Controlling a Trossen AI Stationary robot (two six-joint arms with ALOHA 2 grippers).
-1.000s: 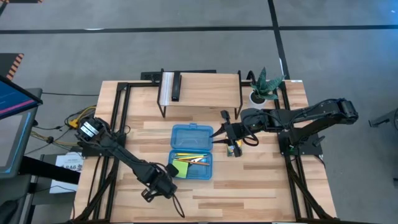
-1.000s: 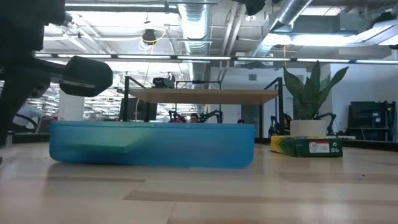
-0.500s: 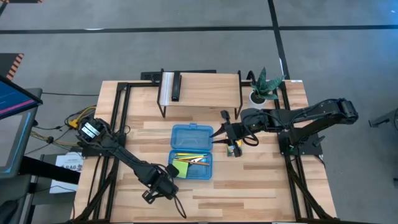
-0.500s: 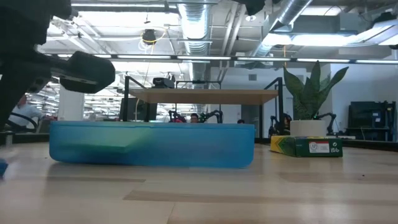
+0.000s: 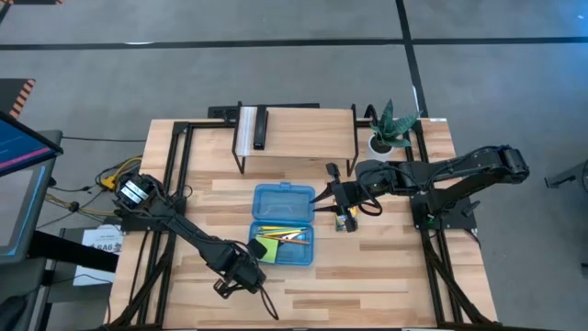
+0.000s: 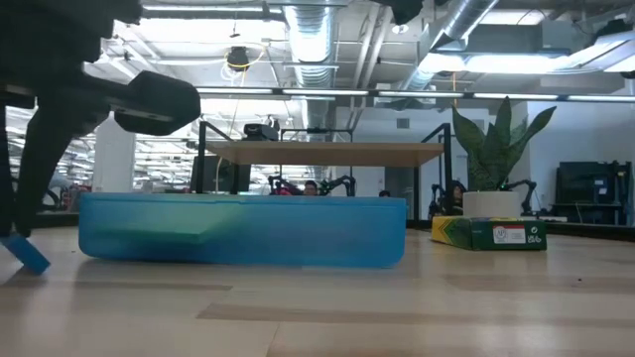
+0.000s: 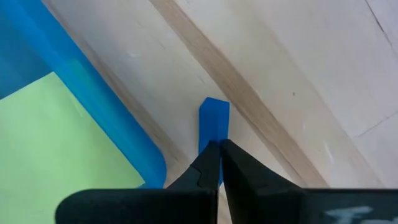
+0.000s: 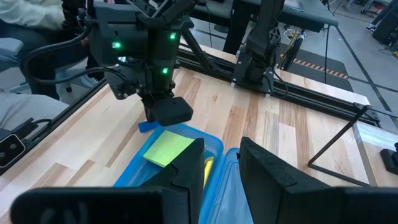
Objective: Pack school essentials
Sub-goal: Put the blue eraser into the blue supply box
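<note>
Since a second ago the left gripper (image 5: 241, 273) has crept a bit closer to the case's near-left corner, and in the low view the small blue eraser (image 6: 27, 254) has popped into sight where there was nothing before.

High view: the blue translucent case (image 5: 283, 225) sits open mid-table with the lime-green sticky-note pad (image 5: 268, 248), the pencils (image 5: 276, 231) and the scissors (image 5: 296, 236) already inside. The crayon box (image 5: 345, 221) is outside on the wood, right by the right gripper (image 5: 334, 195), so that one's left to do.

Low view: eraser is tilted, looks just clear of the table, beside the case wall.

Left wrist view: fingers pinched narrow on the eraser (image 7: 214, 127), which sits just outside the case rim, with the sticky pad inside.

Right wrist view: the right gripper (image 8: 222, 155) hovers over the case, fingers apart with nothing between them.

So I'd say mostly packed; eraser and crayons remain. Can't spot the pen.
</note>
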